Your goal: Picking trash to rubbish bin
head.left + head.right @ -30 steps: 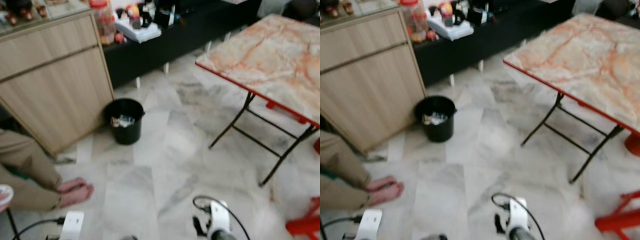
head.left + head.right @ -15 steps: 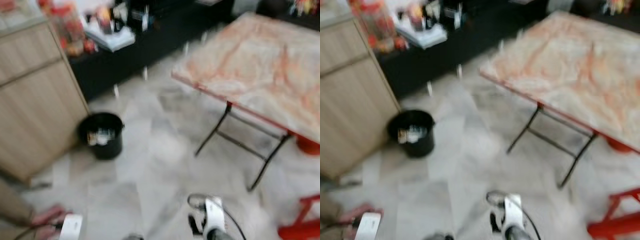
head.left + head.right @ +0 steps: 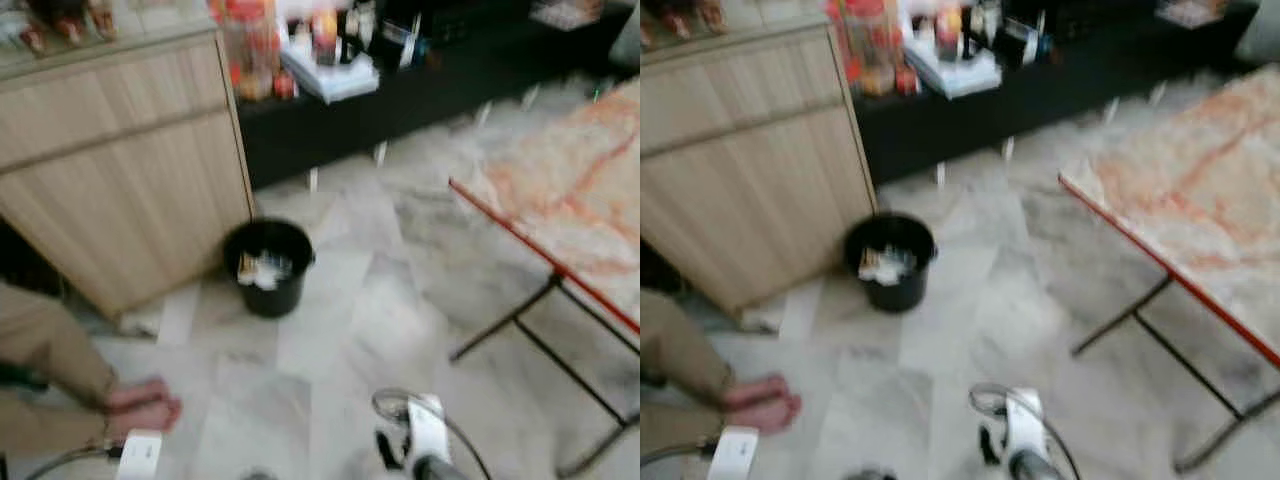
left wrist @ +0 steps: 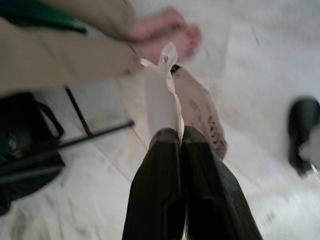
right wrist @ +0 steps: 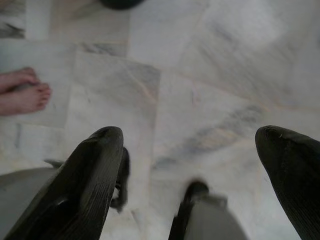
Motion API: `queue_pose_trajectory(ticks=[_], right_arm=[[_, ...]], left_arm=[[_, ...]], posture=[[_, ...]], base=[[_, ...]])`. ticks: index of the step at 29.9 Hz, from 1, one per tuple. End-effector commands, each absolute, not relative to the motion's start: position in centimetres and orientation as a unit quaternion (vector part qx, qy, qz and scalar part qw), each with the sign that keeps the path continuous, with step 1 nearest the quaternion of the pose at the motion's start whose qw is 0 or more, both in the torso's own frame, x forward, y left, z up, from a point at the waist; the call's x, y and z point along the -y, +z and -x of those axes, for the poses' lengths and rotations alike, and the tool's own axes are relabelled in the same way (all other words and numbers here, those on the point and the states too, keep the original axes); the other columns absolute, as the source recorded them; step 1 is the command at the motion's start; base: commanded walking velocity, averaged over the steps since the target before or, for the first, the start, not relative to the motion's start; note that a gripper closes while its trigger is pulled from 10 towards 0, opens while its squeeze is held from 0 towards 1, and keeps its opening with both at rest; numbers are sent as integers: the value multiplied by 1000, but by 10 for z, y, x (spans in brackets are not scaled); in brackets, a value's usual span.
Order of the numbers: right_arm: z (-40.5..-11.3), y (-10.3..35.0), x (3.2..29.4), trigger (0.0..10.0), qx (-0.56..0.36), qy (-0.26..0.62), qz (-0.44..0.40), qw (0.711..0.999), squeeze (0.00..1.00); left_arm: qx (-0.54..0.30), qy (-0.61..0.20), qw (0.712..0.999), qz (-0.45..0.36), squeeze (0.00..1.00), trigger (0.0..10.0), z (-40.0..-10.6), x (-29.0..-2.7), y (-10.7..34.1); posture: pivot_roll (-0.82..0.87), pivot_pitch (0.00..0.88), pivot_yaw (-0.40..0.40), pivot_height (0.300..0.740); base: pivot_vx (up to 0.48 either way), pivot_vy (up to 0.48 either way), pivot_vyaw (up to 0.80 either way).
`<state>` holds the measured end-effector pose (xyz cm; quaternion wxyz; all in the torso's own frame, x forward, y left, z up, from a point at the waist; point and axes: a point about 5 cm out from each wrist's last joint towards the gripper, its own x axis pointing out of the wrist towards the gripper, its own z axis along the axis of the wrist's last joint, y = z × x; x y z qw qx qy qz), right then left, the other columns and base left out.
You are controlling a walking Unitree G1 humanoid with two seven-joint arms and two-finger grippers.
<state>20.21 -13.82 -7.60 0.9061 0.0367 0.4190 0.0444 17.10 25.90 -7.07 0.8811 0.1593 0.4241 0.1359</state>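
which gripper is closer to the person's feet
Left. The left gripper, shut on a paper scrap, hangs just short of the feet. The right gripper, open, hangs farther from them, over bare floor.

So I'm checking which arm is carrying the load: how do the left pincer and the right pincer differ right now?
The left pincer is shut, while the right pincer is spread wide. The left pincer pinches a crumpled piece of paper trash between its tips, whereas the right pincer holds nothing. Both have black fingers and hang over the pale marble floor, near a person's bare feet.
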Motion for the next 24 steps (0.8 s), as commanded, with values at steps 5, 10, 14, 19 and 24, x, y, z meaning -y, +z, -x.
queue_pose_trajectory(ticks=[5, 10, 14, 19, 24], right_arm=[[-189, -83, 153, 10000, -440, 27, -23, 898, 0], [-189, -83, 153, 10000, -439, 26, -22, 898, 0], [-189, -83, 151, 10000, -441, 35, -13, 897, 0], [-188, -83, 150, 10000, -440, 50, 5, 896, 0], [-187, -84, 149, 10000, -441, 41, -10, 896, 0]], left_arm=[[-430, 138, 879, -152, 0, 10000, -167, -255, -74], [-431, 136, 879, -153, 0, 10000, -166, -255, -74], [-430, 137, 879, -152, 0, 10000, -167, -255, -74], [-429, 135, 880, -152, 0, 10000, -168, -255, -73], [-429, 135, 880, -152, 0, 10000, -168, -255, -73]], posture=[[115, 172, 11, 728], [115, 172, 11, 728], [115, 172, 10, 728], [113, 171, 14, 728], [117, 174, 14, 728]], base=[[439, 0, 0], [441, 0, 0], [439, 0, 0], [434, 0, 0], [436, 0, 314]])
